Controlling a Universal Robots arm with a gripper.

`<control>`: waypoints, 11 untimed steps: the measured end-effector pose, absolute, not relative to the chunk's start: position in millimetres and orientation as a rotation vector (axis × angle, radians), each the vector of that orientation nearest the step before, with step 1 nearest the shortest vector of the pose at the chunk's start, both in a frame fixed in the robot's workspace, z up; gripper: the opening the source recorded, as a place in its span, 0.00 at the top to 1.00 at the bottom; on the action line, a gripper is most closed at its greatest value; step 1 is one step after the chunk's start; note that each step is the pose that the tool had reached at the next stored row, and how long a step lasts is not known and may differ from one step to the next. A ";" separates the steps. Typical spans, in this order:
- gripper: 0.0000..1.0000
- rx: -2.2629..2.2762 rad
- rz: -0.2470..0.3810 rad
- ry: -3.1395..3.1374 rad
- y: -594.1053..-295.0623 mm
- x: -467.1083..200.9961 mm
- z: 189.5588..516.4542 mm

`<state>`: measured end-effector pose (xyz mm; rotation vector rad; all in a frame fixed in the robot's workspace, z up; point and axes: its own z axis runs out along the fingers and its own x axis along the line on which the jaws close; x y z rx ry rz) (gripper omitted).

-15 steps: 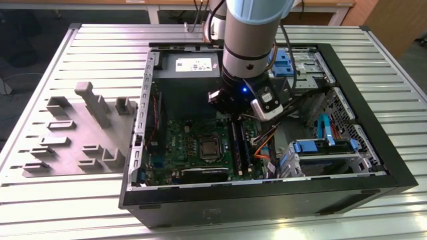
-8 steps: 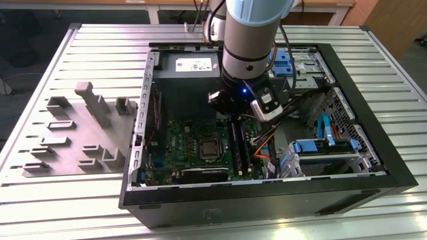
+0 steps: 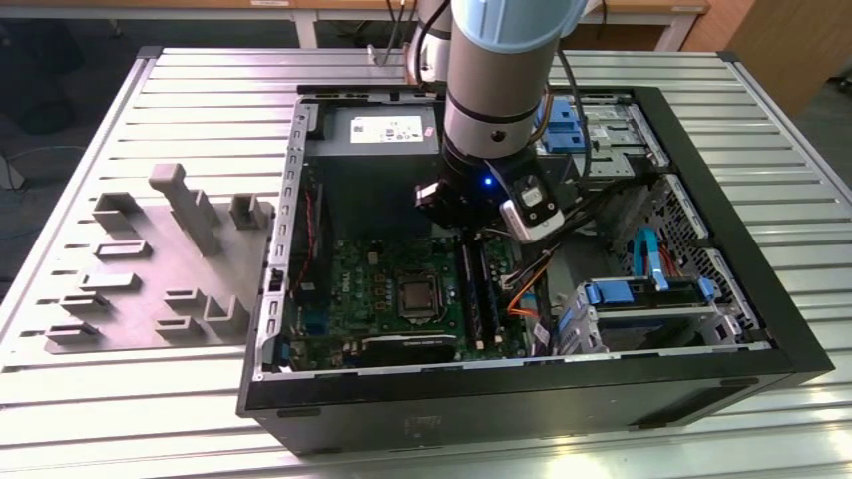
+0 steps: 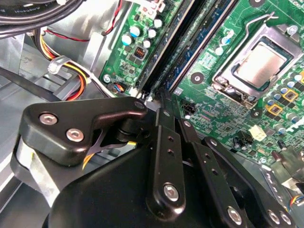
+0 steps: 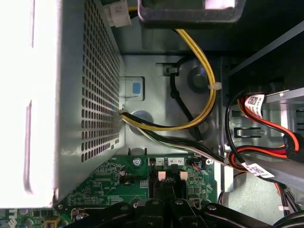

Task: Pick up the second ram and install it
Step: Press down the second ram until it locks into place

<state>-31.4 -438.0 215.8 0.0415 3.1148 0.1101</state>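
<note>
Inside the open computer case (image 3: 785,339), the gripper (image 4: 159,97) is pressing clenched fingers down onto the second ram (image 3: 469,289), which is standing upright in a motherboard (image 3: 386,299) slot; beyond, yellow cables (image 5: 202,80) are curving.

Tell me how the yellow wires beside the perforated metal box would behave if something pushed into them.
The yellow wires would probably flex rather than resist, since they hang in a loose curve. A white tie binds them, so they would likely shift together as one bundle. They look thin and light, so they would probably spring partly back.
</note>
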 end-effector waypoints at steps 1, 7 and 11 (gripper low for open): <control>0.89 0.042 0.110 3.115 -438.0 -31.4 216.0; 0.89 0.042 0.111 3.115 -437.9 -31.4 225.3; 0.89 0.042 0.111 3.115 -437.9 -31.4 230.2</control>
